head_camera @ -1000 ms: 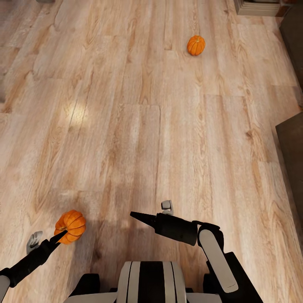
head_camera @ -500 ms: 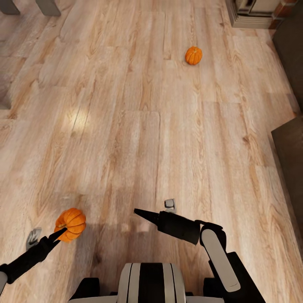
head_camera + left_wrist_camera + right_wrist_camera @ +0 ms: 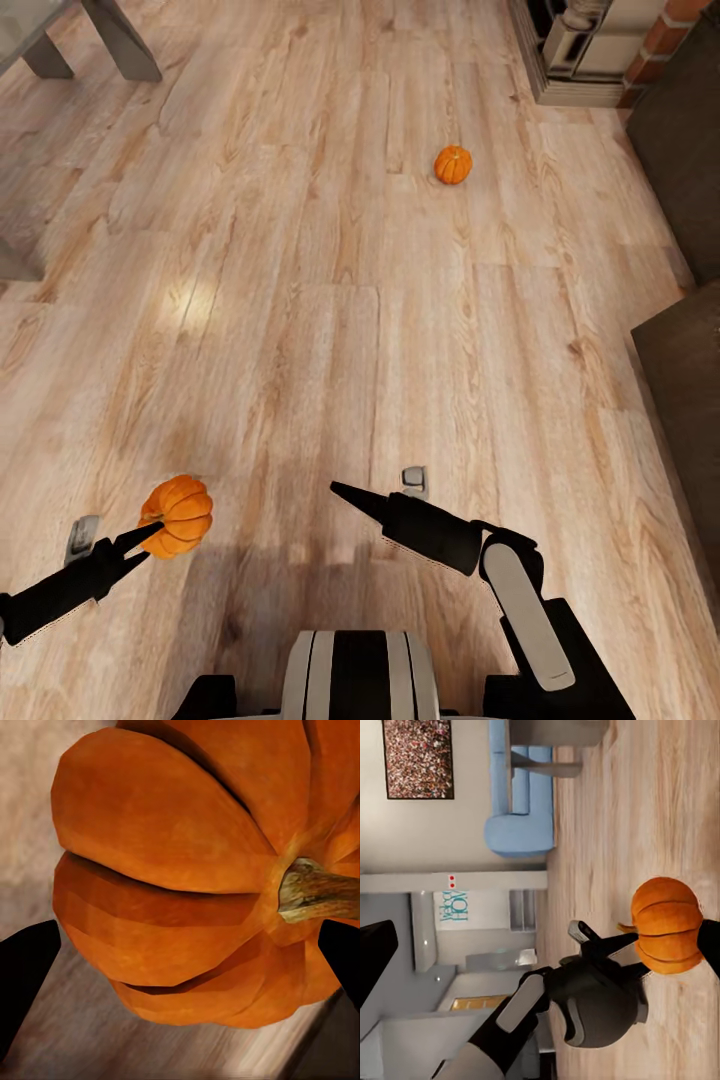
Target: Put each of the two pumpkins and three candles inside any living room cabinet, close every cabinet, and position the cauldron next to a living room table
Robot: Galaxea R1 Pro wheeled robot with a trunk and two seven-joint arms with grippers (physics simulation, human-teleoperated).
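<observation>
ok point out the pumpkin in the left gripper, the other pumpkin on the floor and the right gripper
held pumpkin [image 3: 180, 512], head view, on its ribbed orange side
floor pumpkin [image 3: 453, 165], head view, middle of its body
right gripper [image 3: 342, 491], head view, at its dark fingertips

**Even, bright render with a soft floor glare**

Light is bright and diffuse across the wooden floor. A pale glare patch lies well ahead of the left claw; a soft shadow pools just beside both claws. The pumpkin between the left claw's fingers looks coarse and faceted up close, the floor behind it blurred.
</observation>
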